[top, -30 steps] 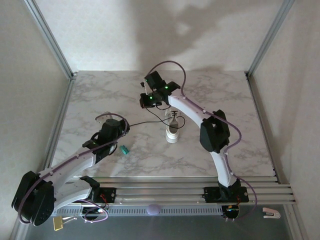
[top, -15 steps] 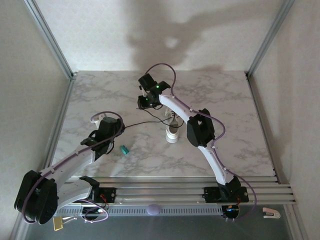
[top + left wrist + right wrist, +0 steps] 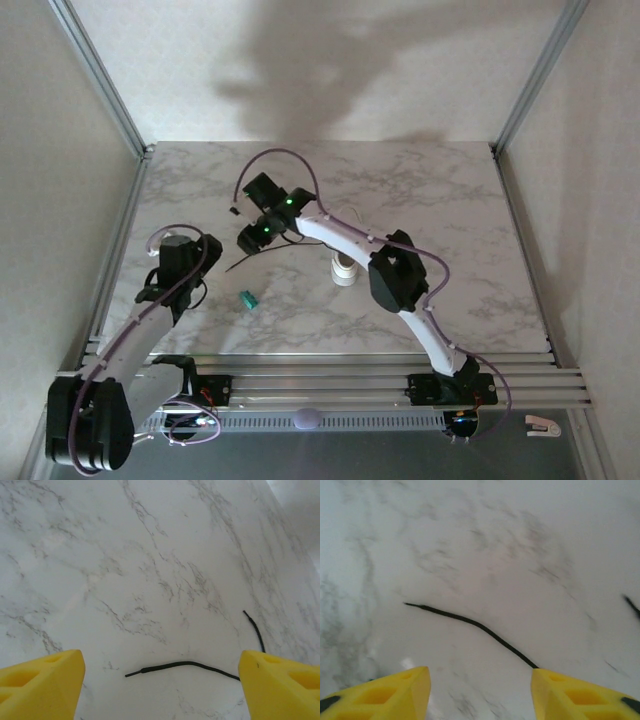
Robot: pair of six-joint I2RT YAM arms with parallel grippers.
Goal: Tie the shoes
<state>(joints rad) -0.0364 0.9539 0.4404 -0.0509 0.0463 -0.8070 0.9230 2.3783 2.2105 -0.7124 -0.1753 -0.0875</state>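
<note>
The white shoe (image 3: 343,271) stands mid-table, its upper part hidden under my right forearm. One black lace (image 3: 252,259) trails left from it across the marble. My right gripper (image 3: 242,217) hangs left of the shoe, and in the right wrist view the gripper (image 3: 479,676) is open, with a lace end (image 3: 470,622) lying flat ahead of its yellow fingers (image 3: 380,695). My left gripper (image 3: 163,246) is near the table's left edge. In the left wrist view it (image 3: 160,662) stands open over a second lace end (image 3: 185,665), which touches neither finger.
A small teal object (image 3: 247,299) lies on the table between the two grippers, nearer the front. Metal frame posts (image 3: 100,80) and white walls bound the table on the left, right and back. Another lace tip (image 3: 255,629) lies further right.
My right gripper has opened and swung left, away from the shoe, leaving the lace on the table. The left gripper has drawn back toward the left edge, still open.
</note>
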